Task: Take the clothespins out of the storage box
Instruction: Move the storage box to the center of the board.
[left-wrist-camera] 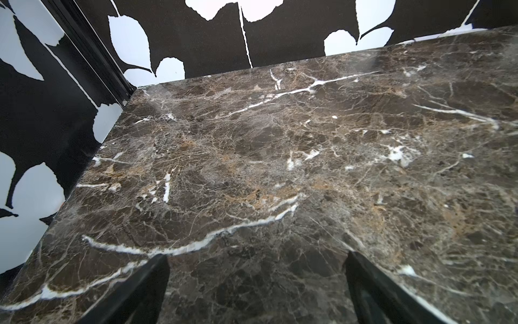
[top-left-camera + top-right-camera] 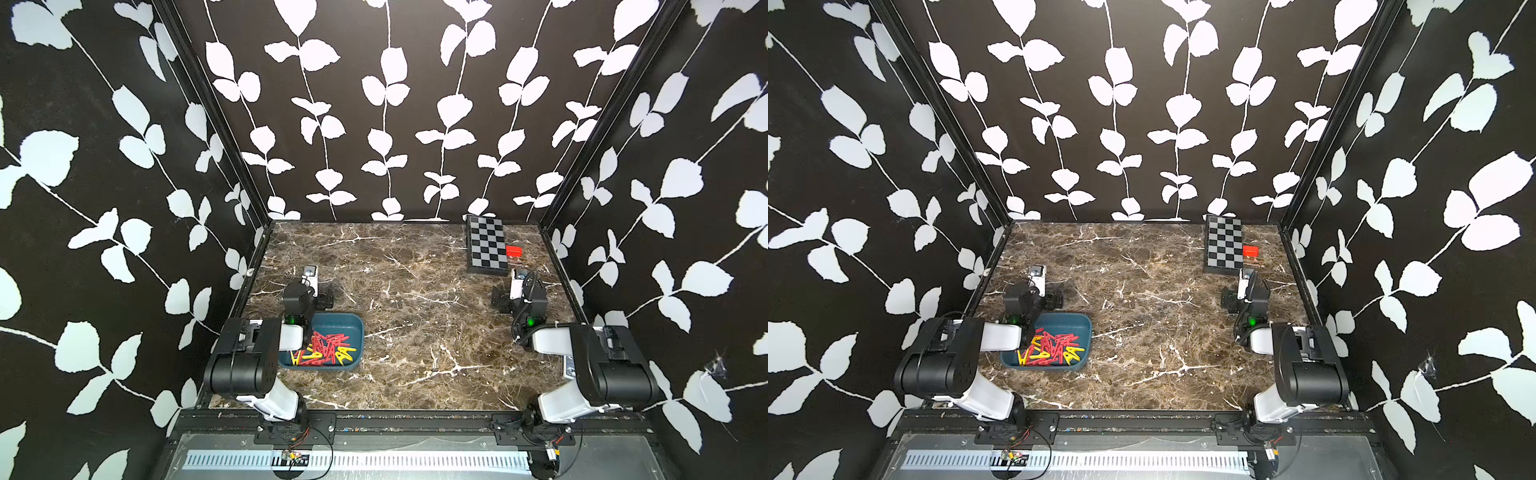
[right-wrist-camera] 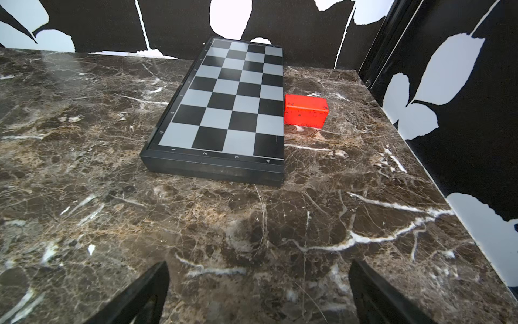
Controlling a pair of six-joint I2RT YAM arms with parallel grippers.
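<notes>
The storage box (image 2: 337, 321) is a dark teal tub near the table's front left, seen in both top views. Several red and yellow clothespins (image 2: 328, 349) lie heaped inside it, toward its front; my left forearm hides its left part. The storage box (image 2: 1068, 321) and clothespins (image 2: 1054, 350) stand the same in both. My left gripper (image 1: 256, 258) sits low just behind the box, open, with bare marble between its fingers (image 1: 148, 280). My right gripper (image 3: 259, 263) sits low at the right, open and empty, far from the box. Neither wrist view shows the box.
A flat black-and-grey checkerboard box (image 3: 224, 106) lies at the back right, just ahead of my right gripper, with a small red block (image 3: 305, 110) against its right side. Both show in a top view (image 2: 486, 245). Leaf-patterned walls close three sides.
</notes>
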